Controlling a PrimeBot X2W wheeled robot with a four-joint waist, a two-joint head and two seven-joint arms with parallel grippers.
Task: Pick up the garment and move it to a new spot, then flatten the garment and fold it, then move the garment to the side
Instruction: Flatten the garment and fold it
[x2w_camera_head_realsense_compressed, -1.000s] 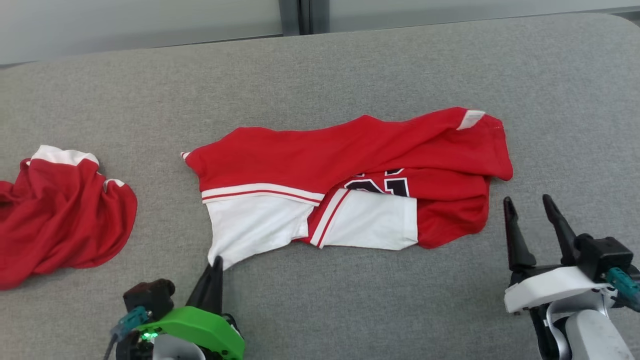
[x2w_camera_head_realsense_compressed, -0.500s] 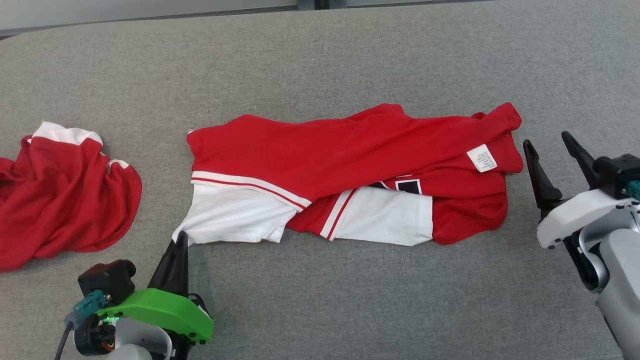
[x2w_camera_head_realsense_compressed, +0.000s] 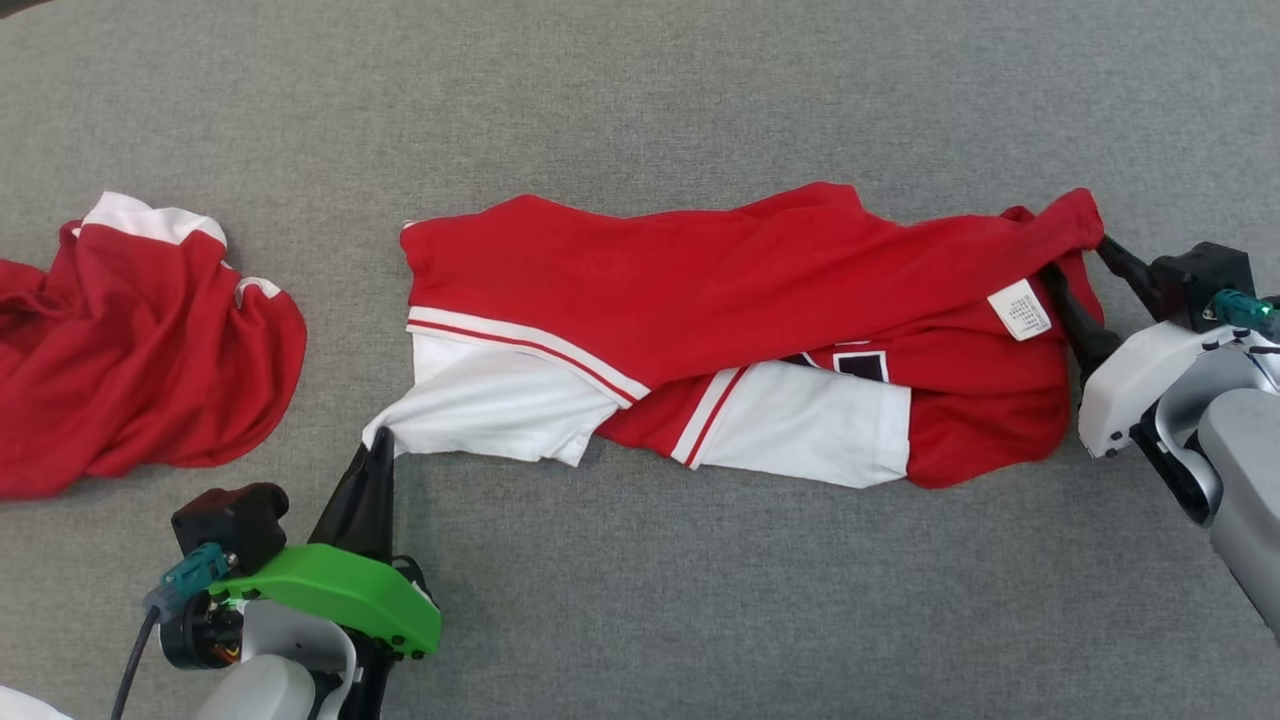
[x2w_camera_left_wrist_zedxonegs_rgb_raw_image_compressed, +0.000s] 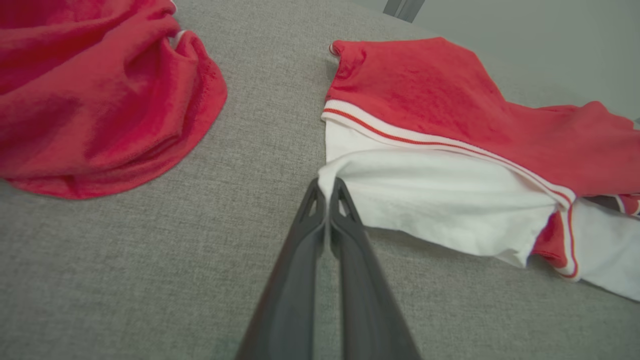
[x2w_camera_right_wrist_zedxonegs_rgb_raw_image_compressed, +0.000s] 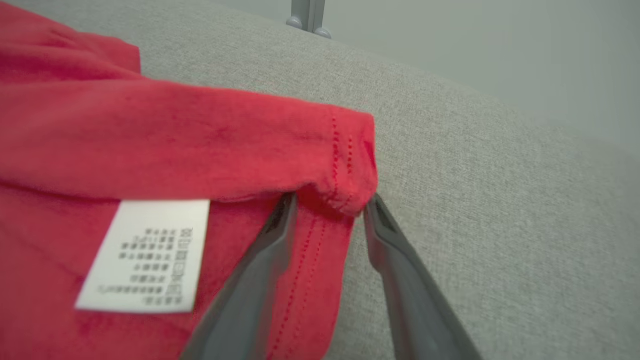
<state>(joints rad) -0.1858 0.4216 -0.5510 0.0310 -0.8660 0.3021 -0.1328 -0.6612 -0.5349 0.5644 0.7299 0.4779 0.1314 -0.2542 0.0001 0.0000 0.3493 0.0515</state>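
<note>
A red-and-white jersey (x2w_camera_head_realsense_compressed: 720, 300) lies rumpled across the middle of a grey woven surface (x2w_camera_head_realsense_compressed: 640, 610), stretched roughly left to right and folded over on itself, so part of a black printed number peeks out from under a red layer. The left gripper (x2w_camera_head_realsense_compressed: 380, 445), on a green-cased wrist at the lower left, has its two dark fingers pressed together on the corner of a white sleeve (x2w_camera_head_realsense_compressed: 490, 410); the left wrist view shows the tips pinching the white cloth edge. At the far right, the right gripper (x2w_camera_head_realsense_compressed: 1075, 255) reaches into the red hem corner (x2w_camera_right_wrist_zedxonegs_rgb_raw_image_compressed: 350, 165). Its fingers stand apart, one on each side of the stitched fold, and do not yet look clamped on it. A white care label (x2w_camera_head_realsense_compressed: 1020, 308) sits on the red cloth just beside that gripper. A second red garment (x2w_camera_head_realsense_compressed: 140, 340) with white trim lies crumpled well apart at the left edge. The flattening step appears to be in hand, with each arm taking one end of the jersey. The next move probably calls for the right fingers to close firmly on the hem. Both arms could then lift and draw the ends apart, evenly enough that neither corner slips out and the doubled-over layers can open.
</note>
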